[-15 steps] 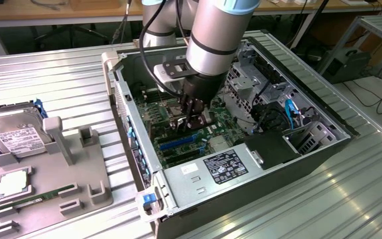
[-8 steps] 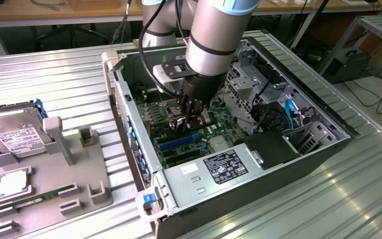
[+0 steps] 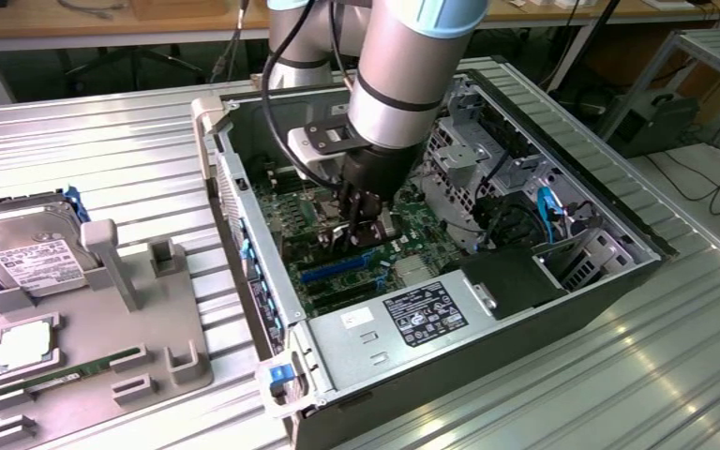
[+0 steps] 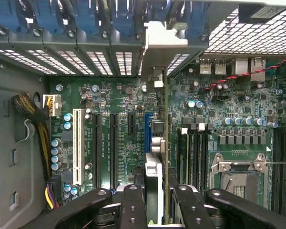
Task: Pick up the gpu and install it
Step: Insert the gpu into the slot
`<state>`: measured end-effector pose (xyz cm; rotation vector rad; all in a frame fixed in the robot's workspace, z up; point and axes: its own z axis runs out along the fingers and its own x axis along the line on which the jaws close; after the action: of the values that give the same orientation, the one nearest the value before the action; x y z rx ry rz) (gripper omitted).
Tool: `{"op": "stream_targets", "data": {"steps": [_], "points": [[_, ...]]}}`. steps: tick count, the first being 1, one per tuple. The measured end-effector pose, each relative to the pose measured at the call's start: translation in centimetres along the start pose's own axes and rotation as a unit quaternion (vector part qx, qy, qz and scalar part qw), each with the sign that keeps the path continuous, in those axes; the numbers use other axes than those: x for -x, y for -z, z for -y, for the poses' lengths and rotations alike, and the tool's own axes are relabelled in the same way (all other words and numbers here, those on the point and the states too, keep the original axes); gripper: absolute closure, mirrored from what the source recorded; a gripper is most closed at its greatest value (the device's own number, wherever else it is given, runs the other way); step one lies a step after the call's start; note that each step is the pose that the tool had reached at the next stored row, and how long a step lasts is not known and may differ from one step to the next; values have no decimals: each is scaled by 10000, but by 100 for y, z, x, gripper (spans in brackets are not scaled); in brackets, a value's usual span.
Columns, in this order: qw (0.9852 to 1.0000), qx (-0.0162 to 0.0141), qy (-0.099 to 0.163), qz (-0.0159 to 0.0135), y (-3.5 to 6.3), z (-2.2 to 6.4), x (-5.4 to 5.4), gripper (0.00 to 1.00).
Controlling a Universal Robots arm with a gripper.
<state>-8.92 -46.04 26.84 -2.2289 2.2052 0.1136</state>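
In the wrist view the gpu (image 4: 157, 138) is seen edge-on, a slim dark board with a silvery metal end bracket (image 4: 158, 45) up against the case's rear slot openings. My gripper (image 4: 158, 193) is shut on it, with one black finger (image 4: 133, 205) on each side of the board. The card stands upright over the motherboard, beside the blue expansion slot (image 4: 147, 129). In the exterior view my gripper (image 3: 357, 223) reaches down inside the open computer case (image 3: 610, 234), just above the blue slot (image 3: 335, 269).
A white slot (image 4: 77, 145), memory slots (image 4: 190, 148) and the CPU socket (image 4: 238, 176) flank the card. The power supply (image 3: 423, 314) and drive cage (image 3: 460, 150) wall in the case. Outside it, a grey fixture (image 3: 123, 319) holds a hard drive (image 3: 29, 248) and a memory stick (image 3: 67, 375).
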Motion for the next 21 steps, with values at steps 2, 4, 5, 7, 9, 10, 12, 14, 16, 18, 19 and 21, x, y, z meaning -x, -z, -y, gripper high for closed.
{"op": "stream_targets", "data": {"steps": [2, 4, 5, 7, 9, 10, 12, 14, 16, 18, 19, 21], "points": [[10000, -1, 0, 2, -6, -4, 0, 72], [10000, -1, 0, 2, -12, -28, 0, 72], [10000, -1, 0, 2, -15, -35, 0, 72], [10000, -1, 0, 1, -21, -43, -1, 72], [10000, 0, 1, 1, -29, -46, -1, 72], [10000, 0, 1, 1, -29, -46, -1, 72], [10000, -1, 0, 2, -31, -46, -1, 72], [10000, -1, 1, 2, -31, -46, -1, 72], [10000, -1, 1, 2, -31, -46, -1, 72], [10000, -1, 0, 1, -31, -46, -1, 72], [10000, -1, 0, 2, -31, -47, -1, 72], [10000, -1, 0, 2, -32, -47, -2, 72]]}}
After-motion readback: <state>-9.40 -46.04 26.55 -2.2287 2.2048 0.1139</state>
